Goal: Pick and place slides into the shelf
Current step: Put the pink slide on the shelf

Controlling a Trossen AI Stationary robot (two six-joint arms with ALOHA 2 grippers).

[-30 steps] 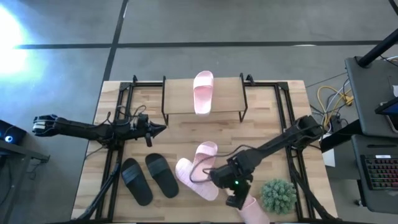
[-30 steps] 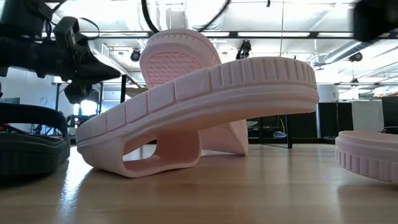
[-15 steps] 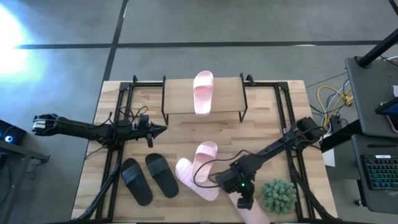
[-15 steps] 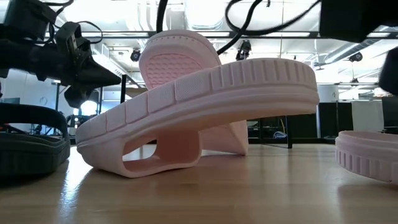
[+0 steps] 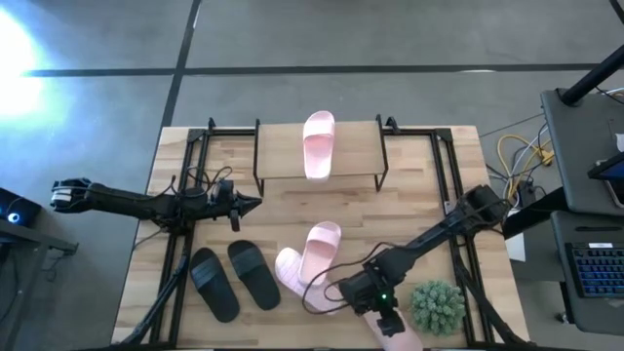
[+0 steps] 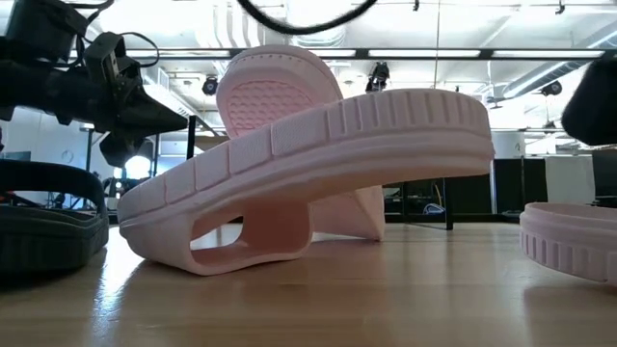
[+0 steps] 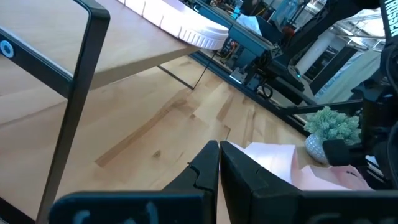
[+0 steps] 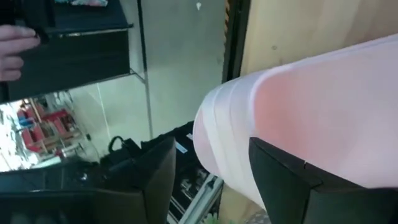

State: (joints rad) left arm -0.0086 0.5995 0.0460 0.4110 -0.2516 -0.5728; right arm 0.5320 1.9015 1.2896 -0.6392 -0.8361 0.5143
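Pink slide (image 5: 398, 333) under right gripper (image 5: 383, 320), long axis diagonal

The desk (image 5: 409, 195) is a light wooden butcher-block top with black metal framing along its left and right sides. At the middle of its far edge stands the shelf (image 5: 356, 146), a light wood board on thin black legs, with 1 pink slide (image 5: 318, 143) lying on top of it. Near the front edge, left of centre, 2 black slides (image 5: 233, 280) lie side by side, apart from each other. Just right of them, 2 pink slides (image 5: 310, 260) overlap, one tilted up against the other. At the front right corner sits a green plant ball (image 5: 436, 307), with another pink slide (image 5: 398, 334) just beside it at the front edge.
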